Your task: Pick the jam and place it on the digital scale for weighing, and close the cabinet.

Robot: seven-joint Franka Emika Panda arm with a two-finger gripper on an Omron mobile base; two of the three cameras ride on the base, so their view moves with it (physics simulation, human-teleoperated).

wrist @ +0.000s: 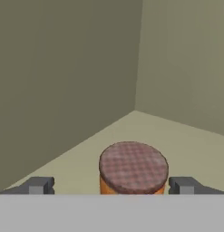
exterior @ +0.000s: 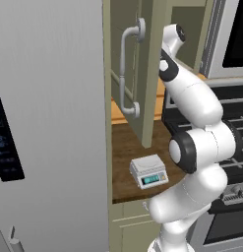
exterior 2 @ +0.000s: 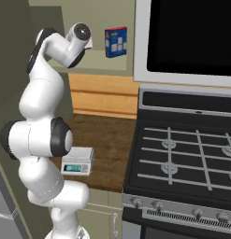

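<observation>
The jam [wrist: 133, 167], an orange jar with a brownish lid, stands on the cabinet's shelf floor [wrist: 186, 136] near the inner corner. My gripper [wrist: 111, 186] is open around it, one fingertip [wrist: 38, 185] well off its left side and the other close by its right side. The arm's wrist [exterior 2: 81, 33] reaches up into the open cabinet. The cabinet door [exterior: 145, 59] stands swung open, its curved grey handle [exterior: 125, 74] facing left. The digital scale [exterior: 149, 171] [exterior 2: 78, 161] sits on the wooden counter below with nothing on its plate.
A blue and red box [exterior 2: 116, 42] stands on the cabinet shelf to the right of the wrist. The grey refrigerator [exterior: 49, 123] walls off the left. A black stove [exterior 2: 182, 158] lies to the right, with a microwave [exterior 2: 191, 37] above it.
</observation>
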